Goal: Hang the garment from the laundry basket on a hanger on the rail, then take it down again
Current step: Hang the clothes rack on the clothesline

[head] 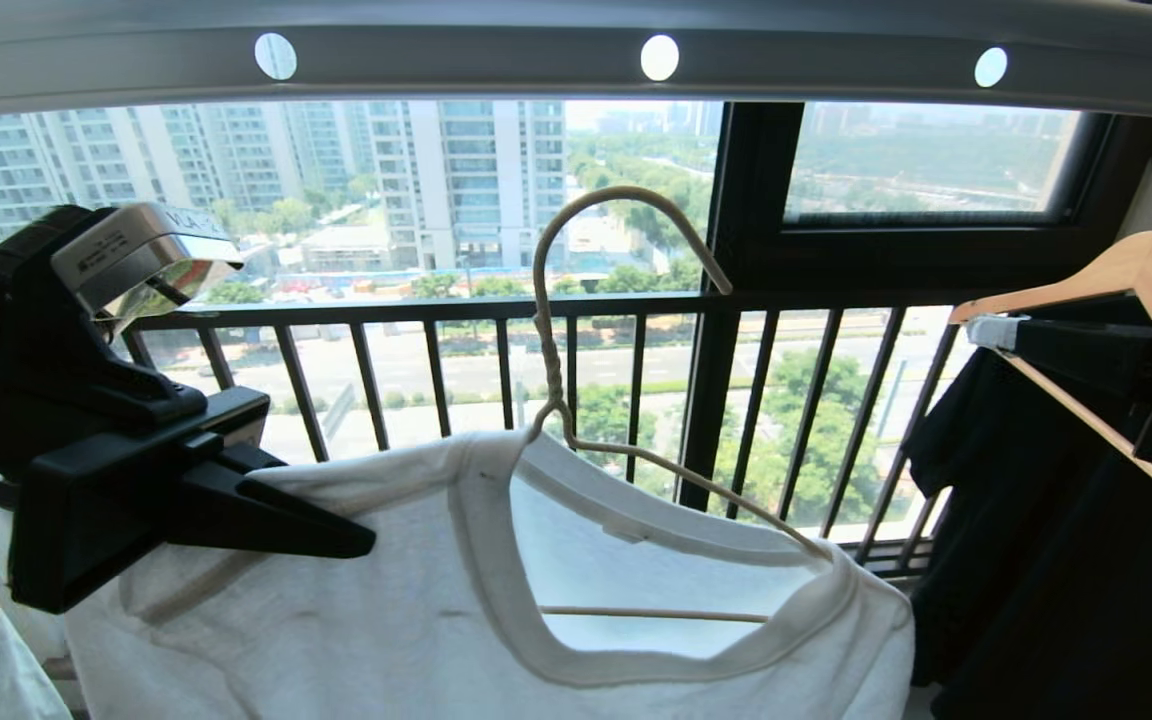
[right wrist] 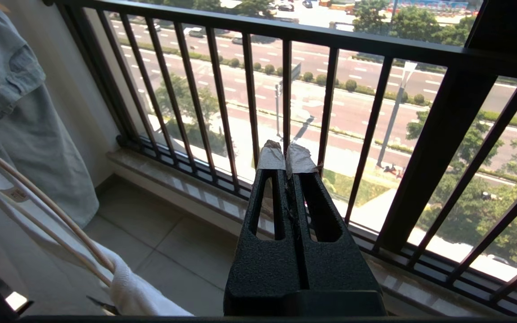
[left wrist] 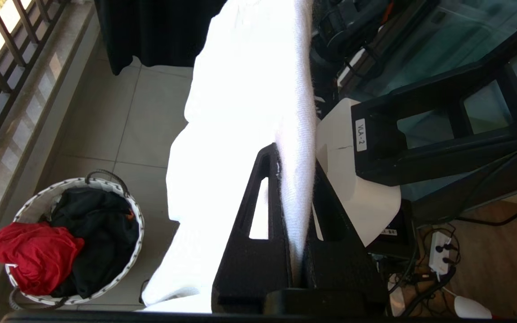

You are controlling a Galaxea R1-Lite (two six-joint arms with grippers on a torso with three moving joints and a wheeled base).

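The white garment (head: 356, 600) is draped on the cream wire hanger (head: 548, 340), with its ribbed neck around the twisted stem. The hanger's hook stands free in the air below the grey holed rail (head: 456, 60), not touching it. My left gripper (head: 361, 545) is shut on the garment's shoulder fold (left wrist: 240, 89); in the left wrist view the cloth runs pinched between the black fingers of the left gripper (left wrist: 294, 157). My right gripper (right wrist: 285, 157) is shut and empty, pointing at the balcony bars to the right of the garment's other shoulder (right wrist: 137, 296). The laundry basket (left wrist: 140, 233) stands on the floor below.
A wooden hanger (head: 1126, 270) with a black garment (head: 1036, 560) hangs at the right. A pale blue denim garment (right wrist: 16, 112) hangs by the left wall. The dark balcony railing (head: 536, 305) is straight ahead. Red cloth (left wrist: 34, 255) and black cloth lie in the basket.
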